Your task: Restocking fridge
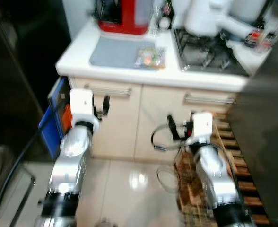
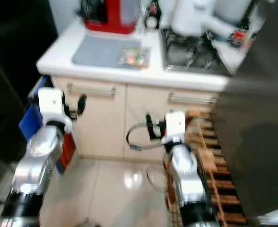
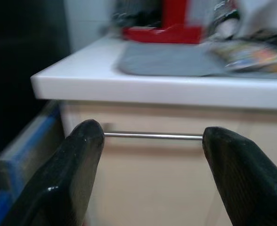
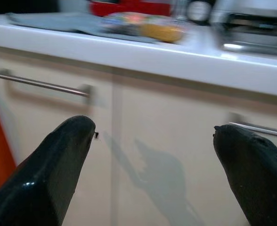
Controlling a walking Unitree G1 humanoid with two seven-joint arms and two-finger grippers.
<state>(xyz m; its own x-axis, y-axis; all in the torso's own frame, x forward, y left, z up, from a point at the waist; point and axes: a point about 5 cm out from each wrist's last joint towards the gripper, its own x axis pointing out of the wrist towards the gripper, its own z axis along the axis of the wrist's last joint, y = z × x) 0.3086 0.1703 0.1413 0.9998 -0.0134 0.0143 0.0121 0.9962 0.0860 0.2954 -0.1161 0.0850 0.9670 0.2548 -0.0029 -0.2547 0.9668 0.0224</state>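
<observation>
My two grippers raised before a smooth white counter [image 1: 82,59] with cream cabinet fronts.

Left gripper [image 3: 150,155] and right gripper [image 4: 162,150] jaws gape open, empty; a crinkly wrapped food packet [image 1: 150,56] lies upper centre on a flat grey mat [image 1: 115,51].

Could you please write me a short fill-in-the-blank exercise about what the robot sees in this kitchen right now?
1. The packet lies on the grey ____ on the counter.
2. The appliance behind the mat is ____ in colour.
3. Both the left gripper and the right gripper are ____, holding nothing.
4. The hob lies to the packet's ____.

Missing words: mat; red; open; right
</observation>
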